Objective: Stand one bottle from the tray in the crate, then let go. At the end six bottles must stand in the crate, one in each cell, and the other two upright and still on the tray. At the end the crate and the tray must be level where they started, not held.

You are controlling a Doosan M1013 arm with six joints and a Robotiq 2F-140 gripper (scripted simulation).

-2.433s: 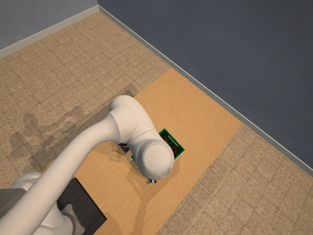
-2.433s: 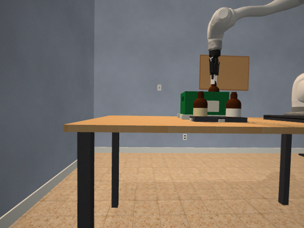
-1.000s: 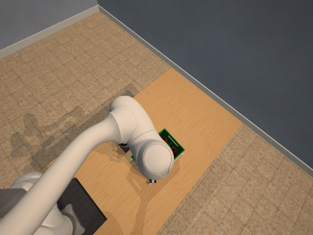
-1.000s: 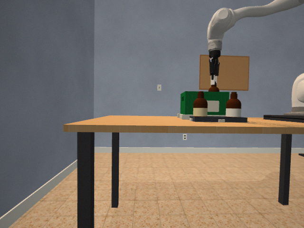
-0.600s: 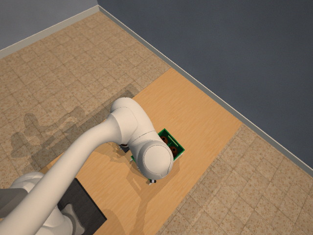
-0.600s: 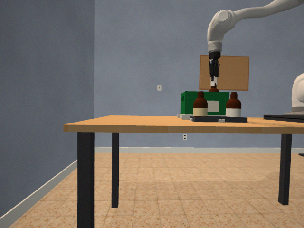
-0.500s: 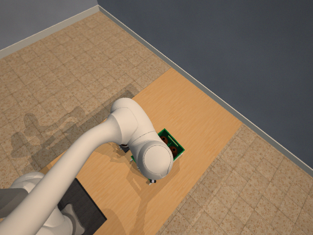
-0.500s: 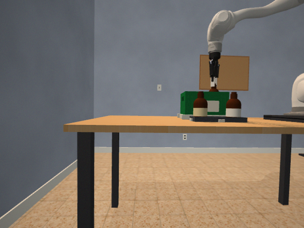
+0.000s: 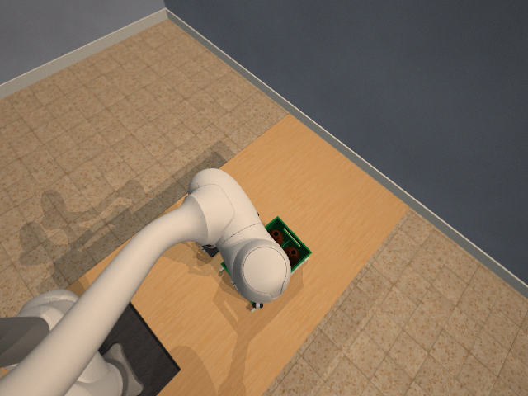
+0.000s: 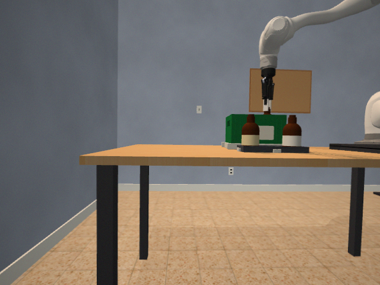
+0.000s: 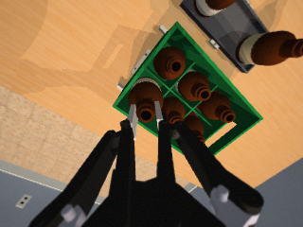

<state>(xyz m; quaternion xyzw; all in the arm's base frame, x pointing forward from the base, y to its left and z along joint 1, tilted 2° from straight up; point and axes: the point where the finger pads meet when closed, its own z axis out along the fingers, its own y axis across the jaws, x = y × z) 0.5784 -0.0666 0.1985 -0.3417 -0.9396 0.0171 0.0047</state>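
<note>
bottle [image 10: 267,113] [image 11: 146,105] between 2 fingertips (neck-high)

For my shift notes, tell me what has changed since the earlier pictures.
The tool and its held bottle moved down, the bottle sinking deeper into the crate. Nothing was newly gripped or released. The crate, the tray and its two upright bottles stayed put.
</note>
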